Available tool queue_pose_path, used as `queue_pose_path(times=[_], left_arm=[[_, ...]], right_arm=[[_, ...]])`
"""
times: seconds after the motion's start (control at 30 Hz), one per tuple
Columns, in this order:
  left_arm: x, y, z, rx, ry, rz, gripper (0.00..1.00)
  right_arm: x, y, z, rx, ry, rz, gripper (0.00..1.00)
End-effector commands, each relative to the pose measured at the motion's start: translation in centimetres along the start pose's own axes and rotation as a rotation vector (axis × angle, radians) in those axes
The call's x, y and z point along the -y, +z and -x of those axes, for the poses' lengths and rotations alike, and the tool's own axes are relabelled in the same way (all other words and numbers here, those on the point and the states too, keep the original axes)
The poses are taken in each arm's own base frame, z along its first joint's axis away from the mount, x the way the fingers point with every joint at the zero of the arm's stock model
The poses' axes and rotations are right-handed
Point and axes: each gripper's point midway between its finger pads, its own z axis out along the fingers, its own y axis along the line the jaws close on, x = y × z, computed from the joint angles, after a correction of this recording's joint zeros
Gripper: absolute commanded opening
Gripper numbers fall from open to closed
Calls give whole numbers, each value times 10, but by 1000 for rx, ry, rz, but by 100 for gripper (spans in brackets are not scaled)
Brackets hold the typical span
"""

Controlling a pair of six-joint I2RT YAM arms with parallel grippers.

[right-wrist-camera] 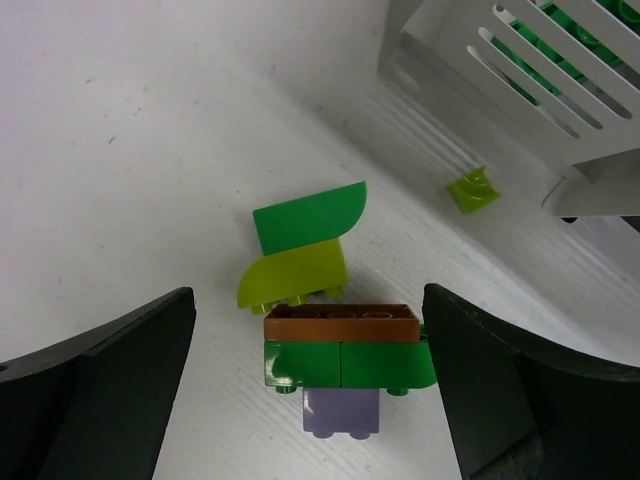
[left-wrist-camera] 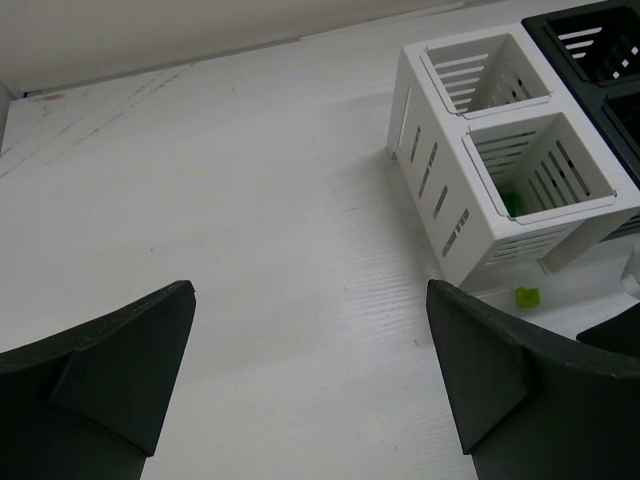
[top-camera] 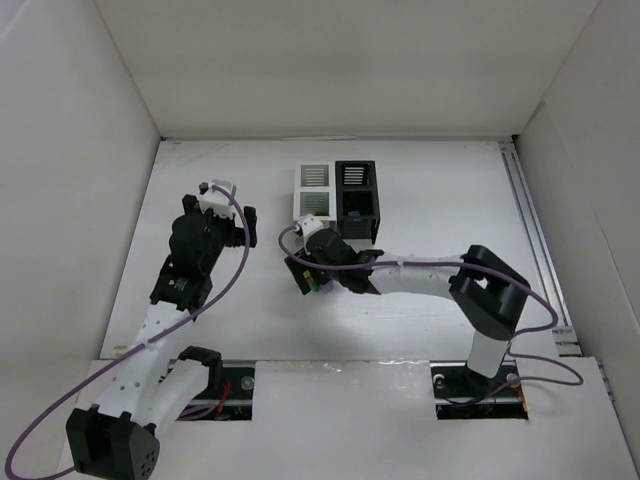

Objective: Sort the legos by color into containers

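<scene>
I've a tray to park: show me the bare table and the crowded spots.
Bare white table lies right of the black slatted plastic bins, out to the side rail, and left of the white slatted plastic bins. Crowded: before the white bins, where clustered green, brown and purple plastic bricks and a loose lime brick lie.

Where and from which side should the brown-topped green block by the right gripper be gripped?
Descend from above and pinch the brown-topped green block across its two short ends. Those faces look flat and face the fingers of the open right gripper; the lime piece and purple brick crowd its long sides.
</scene>
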Motion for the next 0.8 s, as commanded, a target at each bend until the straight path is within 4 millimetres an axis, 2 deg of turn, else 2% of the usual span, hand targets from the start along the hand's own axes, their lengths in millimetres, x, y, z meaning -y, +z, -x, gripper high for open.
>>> queue_pose_path(times=[0.0, 0.03, 0.07, 0.1, 0.2, 0.23, 0.27, 0.3, 0.4, 0.43, 0.47, 0.53, 0.57, 0.6, 0.63, 0.7, 0.77], left_arm=[[-6, -4, 0, 18, 3, 28, 100], [-6, -4, -4, 9, 4, 28, 100], [-6, -4, -4, 9, 4, 28, 100], [-6, -4, -4, 9, 4, 28, 100], [-7, -4, -4, 9, 13, 28, 100], [-7, -3, -2, 19, 13, 28, 100], [-7, -3, -2, 19, 26, 28, 100], [-7, -3, -2, 19, 26, 28, 100], [-10, -1, -2, 20, 25, 37, 100], [-10, 0, -4, 11, 25, 37, 100], [-10, 0, -4, 11, 25, 37, 100], [-9, 1, -4, 12, 25, 28, 100], [-9, 1, -4, 12, 25, 28, 100], [-7, 1, -4, 12, 25, 19, 100], [-7, 1, -4, 12, 25, 18, 100], [-7, 1, -4, 12, 25, 18, 100], [-7, 1, -4, 12, 34, 19, 100]], right_arm=[[2, -2, 30, 81, 18, -21, 100], [8, 3, 26, 65, 13, -26, 100], [5, 2, 30, 72, 14, -10, 100], [8, 5, 23, 43, 16, -5, 100], [3, -2, 15, 0, -15, 53, 98], [1, -6, 5, -27, -41, 83, 98], [-1, -14, 8, -28, -54, 99, 98], [-6, -20, -8, -82, -69, 143, 97], [4, -32, -34, -193, -70, 182, 96], [0, -36, -34, -202, -77, 230, 96], [5, -40, -39, -217, -75, 234, 94], [5, -52, -35, -210, -107, 252, 93], [2, -56, -41, -237, -122, 281, 93], [3, -59, -41, -250, -149, 283, 93], [8, -66, -52, -314, -151, 282, 87], [14, -76, -55, -338, -199, 297, 84], [18, -87, -59, -362, -247, 304, 84]])
